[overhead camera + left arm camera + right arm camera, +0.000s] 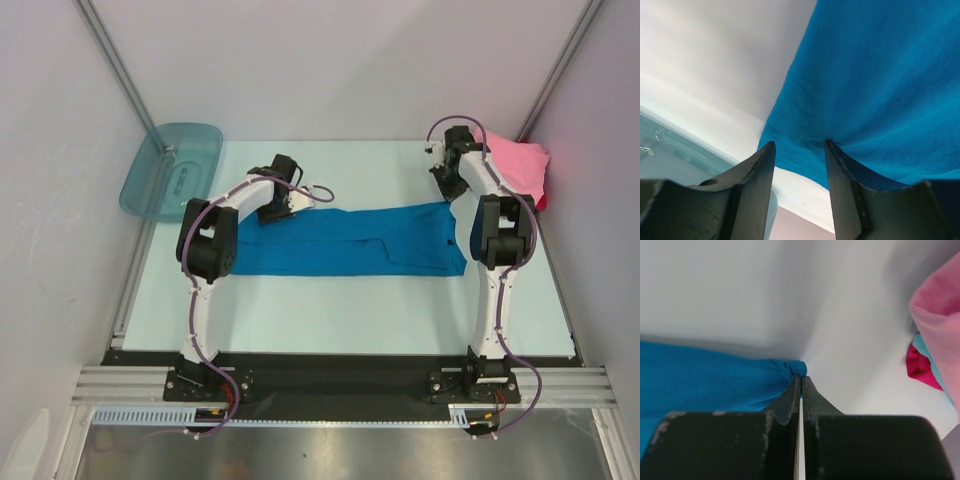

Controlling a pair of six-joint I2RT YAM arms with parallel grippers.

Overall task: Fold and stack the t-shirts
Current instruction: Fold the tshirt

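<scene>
A bright blue t-shirt (350, 245) lies folded into a long strip across the middle of the table. My left gripper (292, 205) sits at its far left corner. In the left wrist view that gripper (800, 146) is open, and the edge of the blue cloth (875, 75) runs across its fingertips. My right gripper (447, 192) is at the far right corner. In the right wrist view it (801, 377) is shut on a bunched bit of the blue t-shirt (700, 380). A pink t-shirt (520, 160) lies heaped at the back right.
A translucent teal tub (170, 170) leans at the back left, over the corner of the table. Beneath the pink t-shirt (937, 325) a red cloth edge (920, 367) shows. Pale walls close in the back and both sides. Bare table (350, 315) lies in front of the blue strip.
</scene>
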